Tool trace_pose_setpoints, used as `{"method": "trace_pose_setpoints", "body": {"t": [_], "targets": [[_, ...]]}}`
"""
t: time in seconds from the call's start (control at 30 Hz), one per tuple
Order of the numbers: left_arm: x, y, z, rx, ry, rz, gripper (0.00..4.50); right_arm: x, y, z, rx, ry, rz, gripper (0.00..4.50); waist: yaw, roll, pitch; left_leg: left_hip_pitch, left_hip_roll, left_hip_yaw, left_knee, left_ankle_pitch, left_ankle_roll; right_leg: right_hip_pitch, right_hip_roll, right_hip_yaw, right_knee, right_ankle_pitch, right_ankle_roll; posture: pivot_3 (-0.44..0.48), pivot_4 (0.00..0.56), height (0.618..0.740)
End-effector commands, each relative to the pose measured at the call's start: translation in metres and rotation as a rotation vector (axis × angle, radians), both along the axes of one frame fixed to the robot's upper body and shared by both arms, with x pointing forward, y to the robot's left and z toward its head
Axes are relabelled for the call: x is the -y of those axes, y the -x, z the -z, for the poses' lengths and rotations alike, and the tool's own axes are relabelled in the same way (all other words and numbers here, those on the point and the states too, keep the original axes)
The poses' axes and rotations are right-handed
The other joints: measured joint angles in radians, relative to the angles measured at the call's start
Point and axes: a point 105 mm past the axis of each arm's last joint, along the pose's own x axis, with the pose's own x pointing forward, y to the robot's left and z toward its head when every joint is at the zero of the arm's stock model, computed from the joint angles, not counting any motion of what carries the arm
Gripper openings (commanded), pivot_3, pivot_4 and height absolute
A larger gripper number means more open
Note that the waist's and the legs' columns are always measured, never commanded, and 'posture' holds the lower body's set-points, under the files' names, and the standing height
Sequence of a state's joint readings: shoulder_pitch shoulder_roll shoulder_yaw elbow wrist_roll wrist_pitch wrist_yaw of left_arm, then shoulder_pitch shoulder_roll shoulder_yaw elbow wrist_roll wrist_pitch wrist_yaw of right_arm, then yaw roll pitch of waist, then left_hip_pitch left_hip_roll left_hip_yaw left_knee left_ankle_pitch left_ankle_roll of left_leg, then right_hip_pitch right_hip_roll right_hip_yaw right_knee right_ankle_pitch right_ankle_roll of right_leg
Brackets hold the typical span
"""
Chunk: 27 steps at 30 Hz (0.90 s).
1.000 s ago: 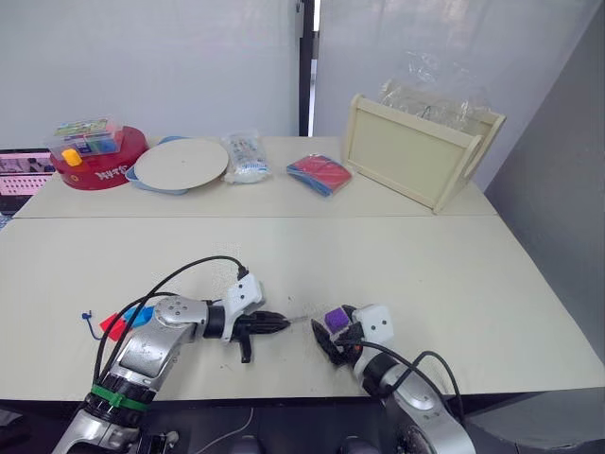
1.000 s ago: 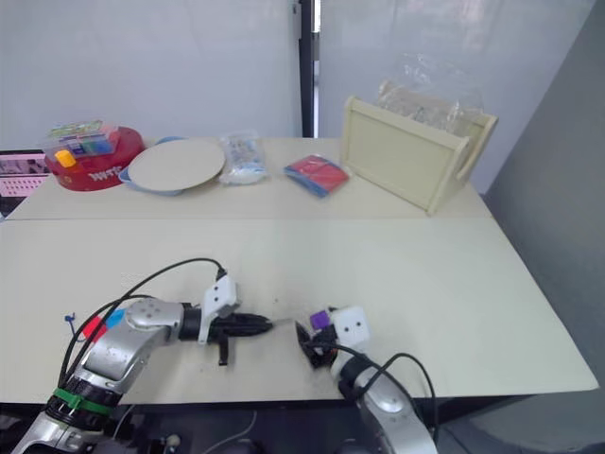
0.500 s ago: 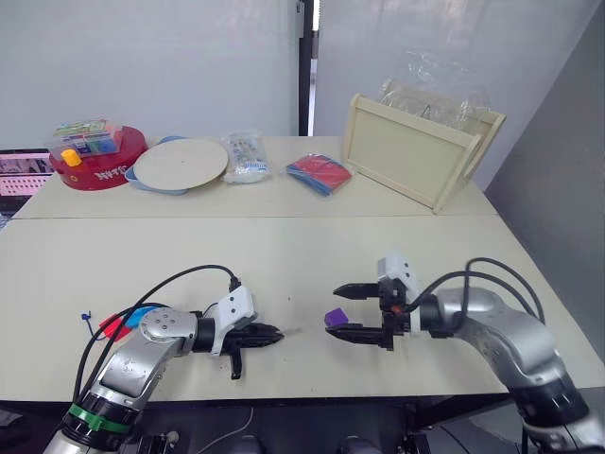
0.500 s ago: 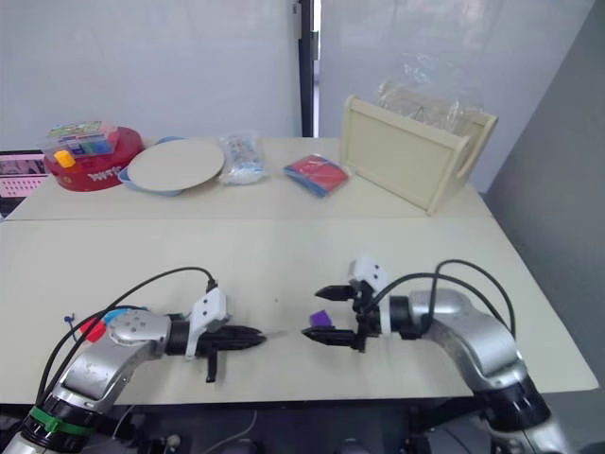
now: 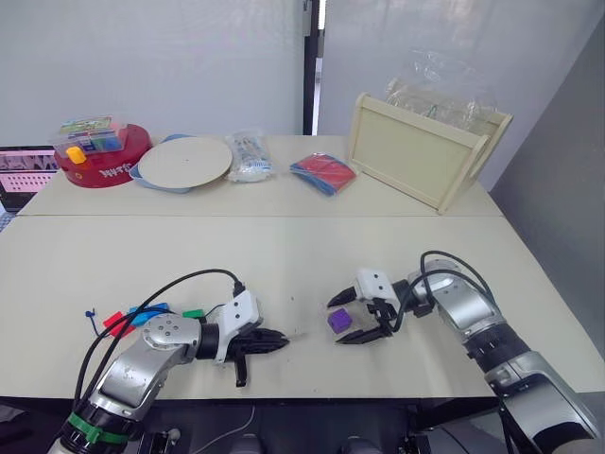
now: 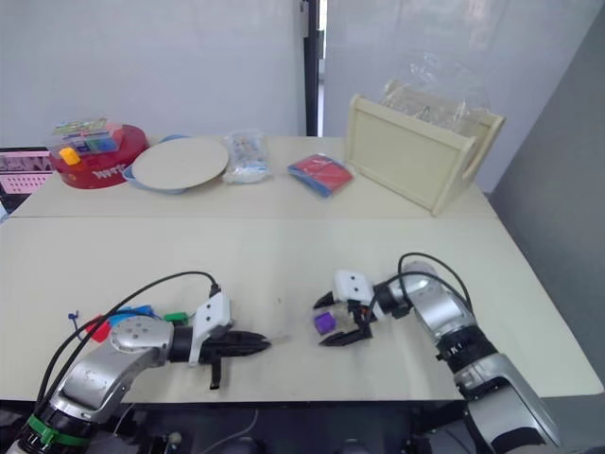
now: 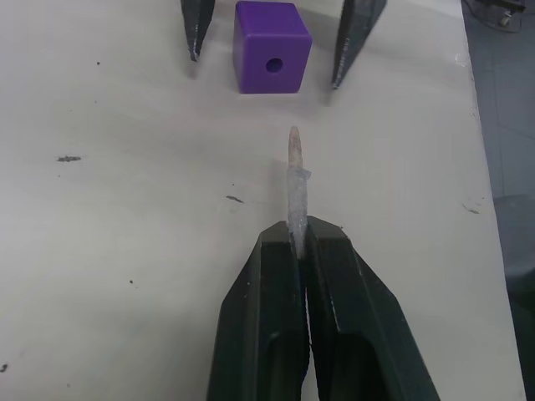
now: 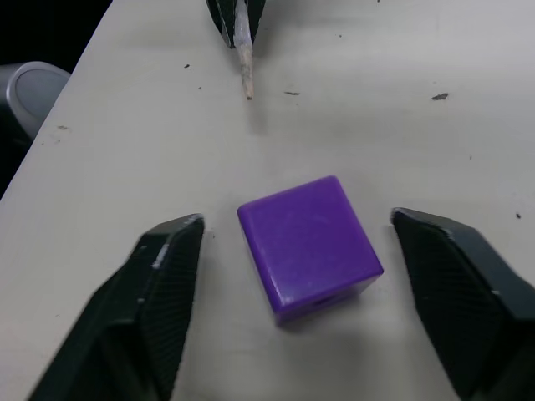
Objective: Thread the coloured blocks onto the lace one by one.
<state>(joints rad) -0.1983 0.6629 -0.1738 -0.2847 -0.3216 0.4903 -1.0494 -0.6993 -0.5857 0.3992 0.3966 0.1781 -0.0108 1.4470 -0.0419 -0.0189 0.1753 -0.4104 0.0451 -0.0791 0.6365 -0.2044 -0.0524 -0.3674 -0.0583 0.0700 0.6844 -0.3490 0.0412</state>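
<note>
A pale table (image 5: 284, 255) stretches in front of a two-armed robot. Near its front edge, the left gripper (image 7: 298, 242) lies low over the surface with its two black fingers pressed together, pinching the pale stiff tip of the lace (image 7: 294, 180); the tip juts out past the fingertips and points toward the purple block (image 7: 269, 57). Behind the left arm, the blue cord trails back to a knotted end near the table's left side, lying beside a red block (image 5: 115, 323), a blue block (image 5: 147, 314) and a green block (image 5: 194, 313) — whether these are already strung on the cord cannot be told.

The purple block sits on the table a short way beyond the lace tip, apart from it. A round hole in its side faces the tip. The right gripper (image 8: 322, 309) has its fingers spread wide, one on each side of the purple block, with a clear gap on both sides — it grips nothing.

At the far side of the table, from the robot's left to right, stand a round red tub (image 5: 95, 163) with a yellow piece on top, a pale round plate (image 5: 184, 161), a clear packet (image 5: 248, 156), a flat red-and-blue item (image 5: 323, 174) and a cream wooden tray (image 5: 425, 151) tipped on its side with clear plastic bags behind it.
</note>
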Motion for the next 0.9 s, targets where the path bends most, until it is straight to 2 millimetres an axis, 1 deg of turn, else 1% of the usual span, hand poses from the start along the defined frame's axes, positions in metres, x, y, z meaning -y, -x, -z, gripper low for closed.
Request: {"method": "trace_pose_setpoints", "body": {"t": [0.03, 0.13, 0.17, 0.37, 0.6, 0.9], "targets": [[0.005, 0.002, -0.01, 0.033, 0.011, 0.029, 0.0, -0.003, 0.003, -0.01, 0.006, -0.071, -0.001, 2.25, 0.0, 0.0, 0.0, 0.0, 0.0, 0.0, 0.0, 0.0, 0.0, 0.0, 0.0, 0.0, 0.0, 0.0, 0.0, 0.0, 0.15, 0.74], [0.008, 0.002, -0.012, 0.037, 0.011, 0.037, 0.0, -0.011, 0.01, -0.006, -0.014, -0.12, 0.031, 1.24, 0.0, 0.0, 0.0, 0.0, 0.0, 0.0, 0.0, 0.0, 0.0, 0.0, 0.0, 0.0, 0.0, 0.0, 0.0, 0.0, 0.15, 0.74], [0.008, 0.002, -0.012, 0.038, 0.01, 0.037, 0.0, -0.013, 0.012, -0.004, -0.019, -0.126, 0.043, 1.15, 0.0, 0.0, 0.0, 0.0, 0.0, 0.0, 0.0, 0.0, 0.0, 0.0, 0.0, 0.0, 0.0, 0.0, 0.0, 0.0, 0.15, 0.74], [0.008, 0.001, -0.012, 0.043, -0.021, 0.054, 0.0, -0.024, 0.027, 0.002, -0.041, -0.174, 0.099, 1.15, -0.002, 0.0, 0.0, 0.001, 0.0, 0.0, 0.0, 0.0, 0.0, 0.0, 0.0, 0.0, 0.001, 0.0, 0.0, 0.0, 0.15, 0.74], [0.007, 0.004, -0.008, 0.023, -0.06, 0.072, 0.0, -0.026, 0.026, 0.003, -0.033, -0.178, 0.139, 1.15, -0.001, 0.0, 0.0, 0.001, 0.0, 0.0, 0.0, 0.0, 0.0, 0.0, 0.001, 0.0, 0.001, 0.0, 0.0, 0.0, 0.15, 0.74], [0.008, 0.002, -0.007, 0.026, -0.062, 0.062, 0.0, -0.03, 0.031, 0.003, -0.04, -0.174, 0.123, 1.15, -0.001, 0.0, 0.0, 0.001, 0.0, 0.0, 0.001, 0.0, 0.0, 0.0, 0.001, 0.0, 0.001, 0.0, 0.0, 0.0, 0.15, 0.74]]}}
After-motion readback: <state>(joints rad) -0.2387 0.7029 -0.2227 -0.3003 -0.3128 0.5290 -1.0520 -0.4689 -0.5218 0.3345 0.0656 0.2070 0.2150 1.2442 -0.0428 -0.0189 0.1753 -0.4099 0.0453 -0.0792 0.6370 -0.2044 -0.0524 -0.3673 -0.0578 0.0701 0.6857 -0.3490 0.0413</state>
